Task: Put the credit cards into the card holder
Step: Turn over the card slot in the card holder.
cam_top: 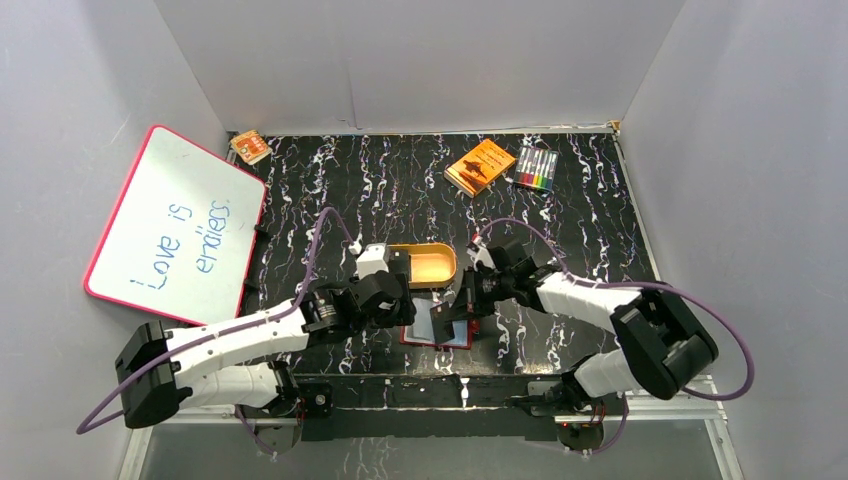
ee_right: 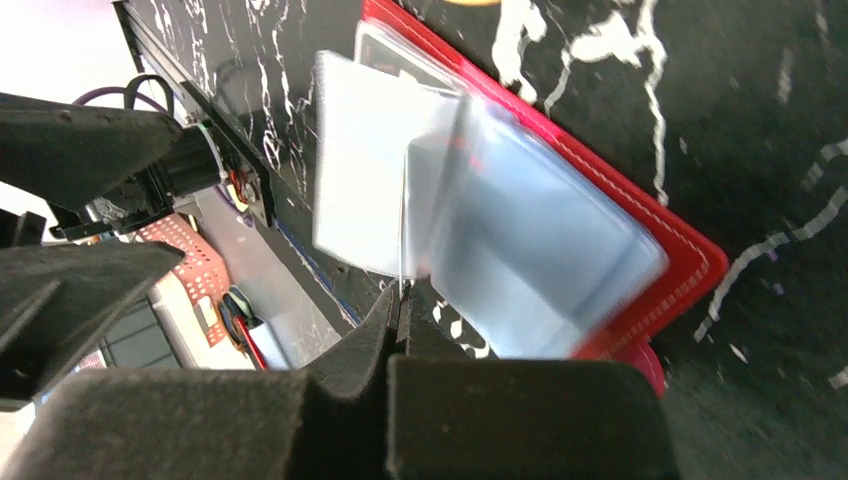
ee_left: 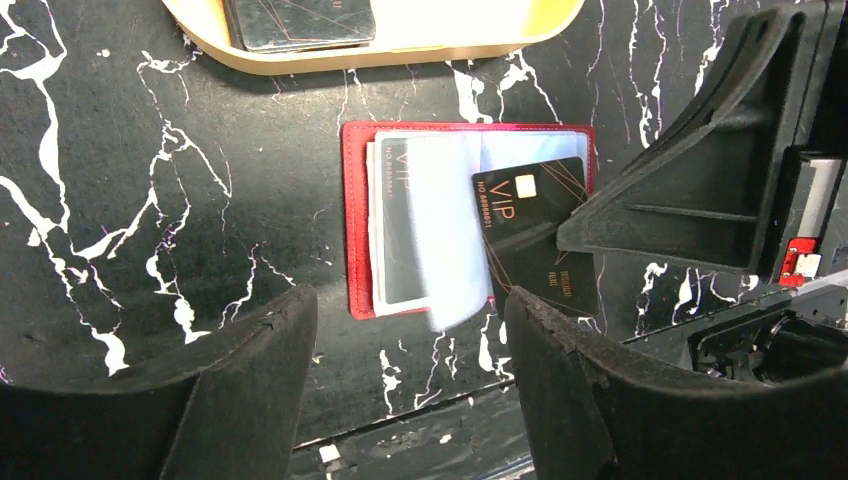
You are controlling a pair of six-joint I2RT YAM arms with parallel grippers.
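While right end effector [ee_right: 400,305] grips credit card [ee_left: 530,245], left end effector [ee_left: 410,320] hangs open

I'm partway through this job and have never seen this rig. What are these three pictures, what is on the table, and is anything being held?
The machine is a left arm and a right arm, each ending in a two-finger gripper. The overhead picture looks down on both. The other two pictures come from a camera on each wrist. On the black marbled table lie an open red card holder, a tan tray with more cards, a whiteboard, an orange box and markers. The right gripper is shut on a black VIP card, held over the card holder. The left gripper hangs open, holding nothing.
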